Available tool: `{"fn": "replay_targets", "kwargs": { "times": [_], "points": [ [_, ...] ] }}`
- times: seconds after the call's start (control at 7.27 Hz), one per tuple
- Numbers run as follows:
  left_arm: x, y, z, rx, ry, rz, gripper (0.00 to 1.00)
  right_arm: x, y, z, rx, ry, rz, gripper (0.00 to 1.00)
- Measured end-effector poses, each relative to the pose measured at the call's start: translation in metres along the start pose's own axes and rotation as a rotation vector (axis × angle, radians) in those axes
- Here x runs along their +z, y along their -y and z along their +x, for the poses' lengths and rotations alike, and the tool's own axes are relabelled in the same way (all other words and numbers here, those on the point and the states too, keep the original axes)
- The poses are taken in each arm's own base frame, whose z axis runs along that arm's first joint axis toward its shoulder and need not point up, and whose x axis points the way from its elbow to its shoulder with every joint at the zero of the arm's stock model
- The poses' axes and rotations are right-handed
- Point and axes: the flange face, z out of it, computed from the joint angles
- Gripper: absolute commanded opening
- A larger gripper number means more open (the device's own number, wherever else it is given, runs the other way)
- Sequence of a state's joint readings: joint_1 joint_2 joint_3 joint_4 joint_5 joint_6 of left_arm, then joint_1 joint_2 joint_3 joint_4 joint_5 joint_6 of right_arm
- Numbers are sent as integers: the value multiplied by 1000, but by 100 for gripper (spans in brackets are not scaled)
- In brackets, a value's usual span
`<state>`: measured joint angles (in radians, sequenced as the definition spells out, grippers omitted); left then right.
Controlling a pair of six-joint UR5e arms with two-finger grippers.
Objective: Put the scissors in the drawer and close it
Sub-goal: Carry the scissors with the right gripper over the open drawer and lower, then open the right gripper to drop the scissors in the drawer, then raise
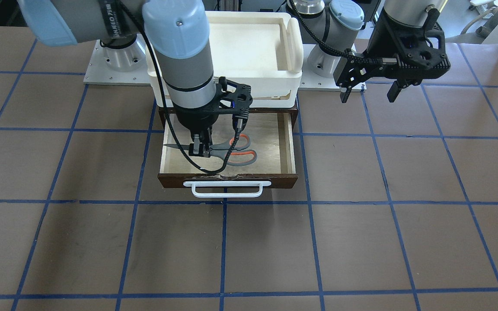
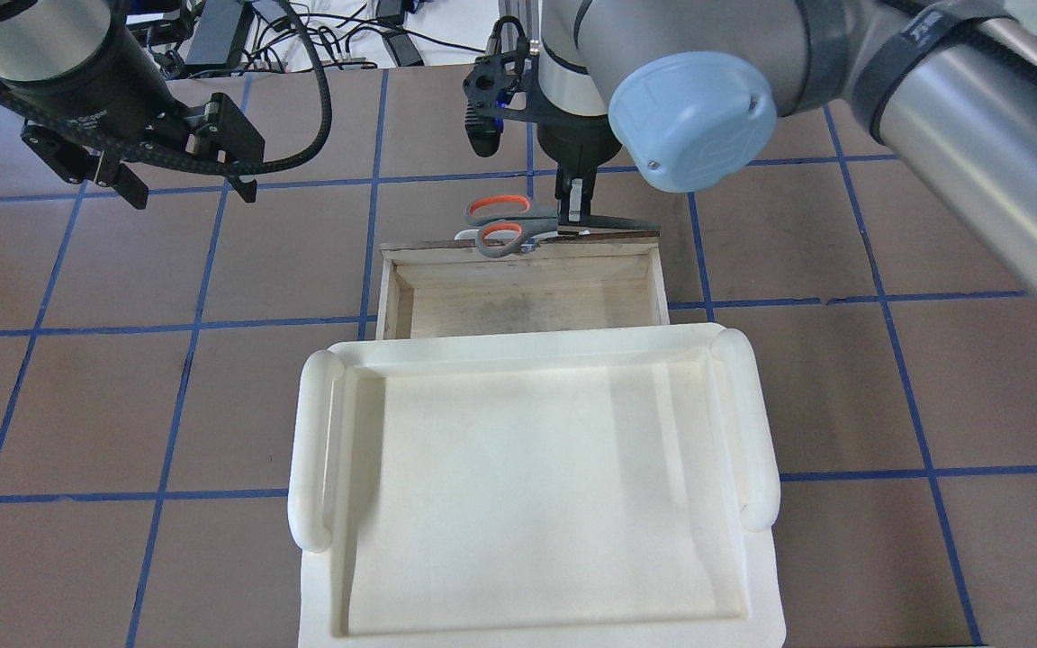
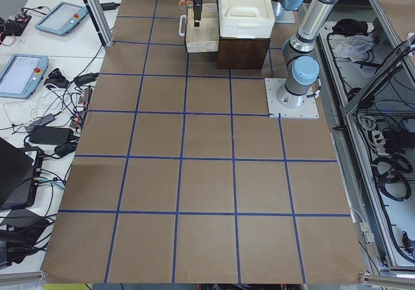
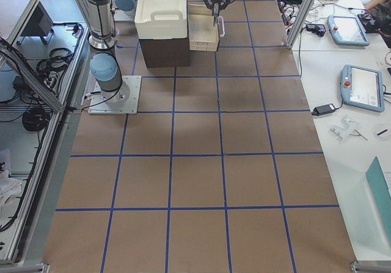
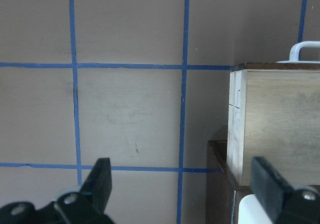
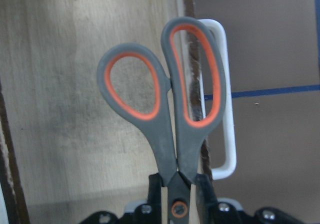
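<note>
Scissors [image 1: 225, 151], one pair, hang clamped at the pivot in the right gripper's [image 1: 200, 147] closed jaws, above the one pulled-out drawer [image 1: 292, 147] near its front edge. One white tray [image 2: 518, 346] sits on top behind it. Left gripper [image 1: 368, 93] hovers off the drawer's side, jaws wide apart, holding nothing. Arm lettering [image 1: 113, 19] is too blurred to read.

arm tubes: silvery-grey metal on the right arm [image 1: 188, 73] and the left arm [image 1: 404, 13], pretty chunky
joint caps: pale blue round caps [image 2: 694, 117] with a faint embossed logo and one tiny screw near the rim
band: black ring on the right arm with white lettering, can't really read it
cables: black braided cable [image 1: 175, 138] on the right arm, same kind on the left
right gripper [image 1: 200, 147]: black, slim fingers, holey black bracket above
left gripper [image 1: 368, 97]: black too, angular frame, flat dark fingers
bases: silver round pedestals on a white plate [image 1: 97, 75] with small edge screws
</note>
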<state>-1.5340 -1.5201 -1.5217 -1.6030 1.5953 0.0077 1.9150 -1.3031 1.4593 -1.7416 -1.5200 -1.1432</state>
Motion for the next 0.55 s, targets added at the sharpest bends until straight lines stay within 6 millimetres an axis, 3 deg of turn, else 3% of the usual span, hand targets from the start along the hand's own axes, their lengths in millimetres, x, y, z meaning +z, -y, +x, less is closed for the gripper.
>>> {"fn": "replay_targets", "kwargs": {
  "times": [0.28,0.55],
  "points": [
    [1,0,0,0,0,-1,100,22,18,-20,-31,24,-8,0],
    [1,0,0,0,0,-2,100,43,20,-23,-35,45,-16,0]
  ]
}}
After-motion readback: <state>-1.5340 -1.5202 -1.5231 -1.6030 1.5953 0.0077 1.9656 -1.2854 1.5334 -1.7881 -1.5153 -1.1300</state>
